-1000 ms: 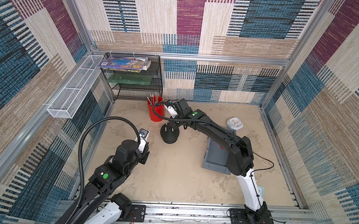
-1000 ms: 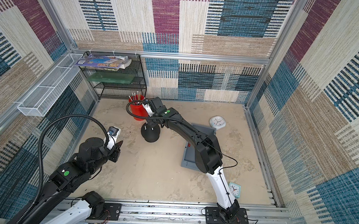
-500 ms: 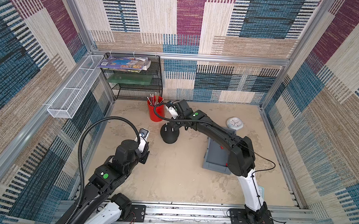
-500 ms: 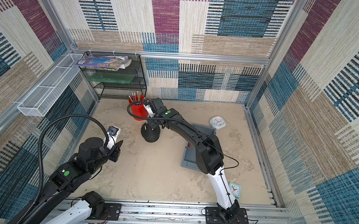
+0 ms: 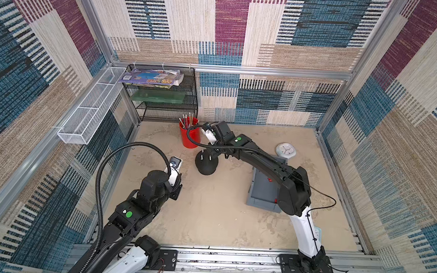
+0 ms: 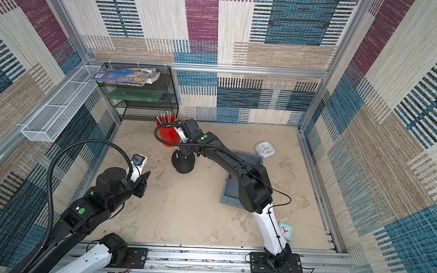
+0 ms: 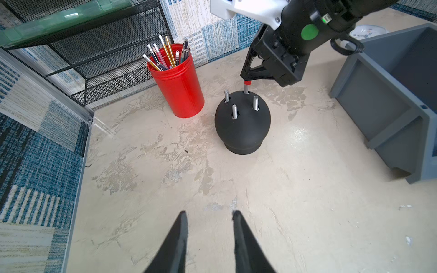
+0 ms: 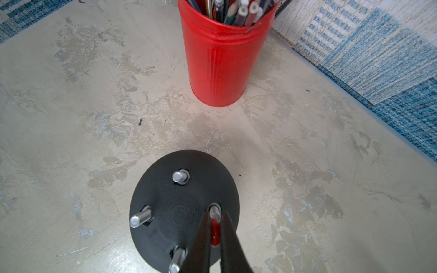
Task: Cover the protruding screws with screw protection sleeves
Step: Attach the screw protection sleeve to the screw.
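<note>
My right gripper (image 8: 215, 218) is clenched on a tiny bright red cylindrical plastic sleeve (image 8: 215, 230); its two black fingers press the sleeve from either side. The sleeve stands upright on the tip of one of four short silver-grey metal studs (image 7: 246, 89); the shank below it shows bare metal; how far the sleeve is pushed on, I cannot tell. The four studs rise from a black dome-shaped base (image 7: 241, 127); the stud under the sleeve is the one on the dome's side away from my left arm; the other three studs are bare metal from base to tip.

The base rests on the mottled beige tabletop (image 7: 307, 212); it sits near a tall red cylindrical cup (image 7: 179, 87) holding pencils (image 7: 165, 54); base and cup do not touch. In both top views the base lies between the cup and a grey plastic bin (image 5: 262, 193); red specks (image 5: 269, 179) show inside the bin; they are too small to identify.

My left gripper (image 7: 210, 214) is released; its fingers stand apart and bare tabletop shows between them; it grasps nothing. It hangs over the table, well apart from the base, and points toward it; the dome, the cup and my right gripper all lie ahead of it.
</note>
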Tool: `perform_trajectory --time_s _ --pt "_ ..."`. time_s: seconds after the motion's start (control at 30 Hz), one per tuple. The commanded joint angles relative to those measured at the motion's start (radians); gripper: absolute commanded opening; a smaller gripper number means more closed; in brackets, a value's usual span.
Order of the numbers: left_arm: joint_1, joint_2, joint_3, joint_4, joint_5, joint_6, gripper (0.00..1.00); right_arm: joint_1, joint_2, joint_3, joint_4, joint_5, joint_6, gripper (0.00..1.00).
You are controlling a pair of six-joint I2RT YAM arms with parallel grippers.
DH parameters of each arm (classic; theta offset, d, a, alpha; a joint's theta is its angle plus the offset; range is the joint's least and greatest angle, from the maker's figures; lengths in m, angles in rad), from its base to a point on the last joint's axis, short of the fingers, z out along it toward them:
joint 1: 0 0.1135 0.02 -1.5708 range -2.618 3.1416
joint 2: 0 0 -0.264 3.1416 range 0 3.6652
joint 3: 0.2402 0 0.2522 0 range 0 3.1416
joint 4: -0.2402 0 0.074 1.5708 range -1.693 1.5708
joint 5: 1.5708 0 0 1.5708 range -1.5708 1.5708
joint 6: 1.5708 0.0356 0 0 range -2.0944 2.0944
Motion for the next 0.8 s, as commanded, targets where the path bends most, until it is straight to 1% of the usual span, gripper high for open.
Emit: perform_trajectory --time_s 0.0,0.77 --pt "0.004 -0.001 0.001 0.024 0.007 -0.020 0.32 -0.001 0.000 0.002 0.033 0.020 -0.009 0.13" --pt "0.008 -0.002 -0.001 0.024 0.018 -0.021 0.32 -0.001 0.025 0.013 0.036 -0.011 -0.003 0.14"
